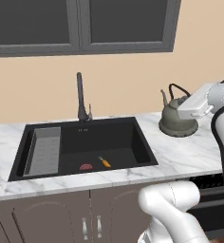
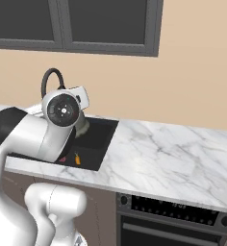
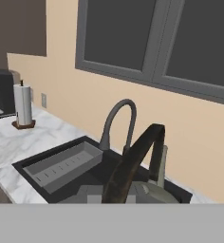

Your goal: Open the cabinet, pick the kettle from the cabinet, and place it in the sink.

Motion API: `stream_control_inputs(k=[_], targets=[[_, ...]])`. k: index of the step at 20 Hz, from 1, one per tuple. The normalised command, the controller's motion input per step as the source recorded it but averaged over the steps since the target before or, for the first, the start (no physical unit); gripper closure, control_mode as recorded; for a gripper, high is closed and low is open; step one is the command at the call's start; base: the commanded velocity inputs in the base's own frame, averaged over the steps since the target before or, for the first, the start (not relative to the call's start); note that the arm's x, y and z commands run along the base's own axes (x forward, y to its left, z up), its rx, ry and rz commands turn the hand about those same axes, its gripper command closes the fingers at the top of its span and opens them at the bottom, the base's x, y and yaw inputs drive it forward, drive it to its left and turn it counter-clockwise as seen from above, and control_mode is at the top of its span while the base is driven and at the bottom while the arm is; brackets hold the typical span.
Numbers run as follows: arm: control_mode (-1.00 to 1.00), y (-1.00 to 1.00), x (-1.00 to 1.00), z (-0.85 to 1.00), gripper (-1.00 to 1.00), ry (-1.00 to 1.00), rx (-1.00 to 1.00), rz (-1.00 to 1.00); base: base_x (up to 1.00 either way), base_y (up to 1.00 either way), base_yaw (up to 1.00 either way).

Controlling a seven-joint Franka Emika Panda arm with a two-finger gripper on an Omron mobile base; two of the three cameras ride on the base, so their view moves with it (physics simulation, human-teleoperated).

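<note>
left base view has the kettle (image 1: 176, 119) at the right of the sink (image 1: 133, 137), its base level with the white marble counter (image 1: 185, 154) near the back wall; whether it sits on the marble or hangs just over it i cannot tell. the white hand of the arm covers the kettle's right shoulder, and the thin black loop handle rises behind it. the gripper (image 3: 118, 192) is closed tight on that handle: in the hand view the dark arch runs up from right between the fingertips, with the lid and grey-green body just below.

the black basin lies open to the left, a grey ribbed tray (image 1: 45, 150) along its left side, a small carrot (image 1: 105, 163) and a reddish round piece (image 1: 86, 167) on its floor. the dark gooseneck faucet (image 1: 80, 99) stands at the back rim, between the kettle and the tray side in the hand view. above, two dark panelled doors (image 1: 85, 23) hang closed on the wall.

right base view shows the arm's wrist in front of the kettle (image 2: 81, 126), hiding most of it; only the loop handle and a sliver of body peek out. a black oven front (image 2: 182, 216) sits under the counter to the right. far along the counter in the hand view stand a paper towel roll (image 3: 23, 105) and a dark appliance (image 3: 2, 92).
</note>
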Motion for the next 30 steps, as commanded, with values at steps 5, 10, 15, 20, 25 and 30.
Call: stream_control_inputs(k=[5,10,15,20,25,30], targets=[[1.0,0.0,0.0,0.0,1.0,0.0,0.0,0.0,0.0,0.0,0.0],[-1.0,0.0,0.0,0.0,1.0,0.0,0.0,0.0,0.0,0.0,0.0],[-1.0,0.0,0.0,0.0,1.0,0.0,0.0,0.0,0.0,0.0,0.0],[-1.0,0.0,-0.03,0.0,1.0,-0.03,0.0,0.0,0.0,0.0,0.0],[-1.0,-0.03,0.16,-0.04,1.0,0.17,0.0,-0.02,0.0,0.0,0.0],[-1.0,-0.05,0.33,0.0,1.0,0.26,0.05,0.13,0.0,0.0,0.0]])
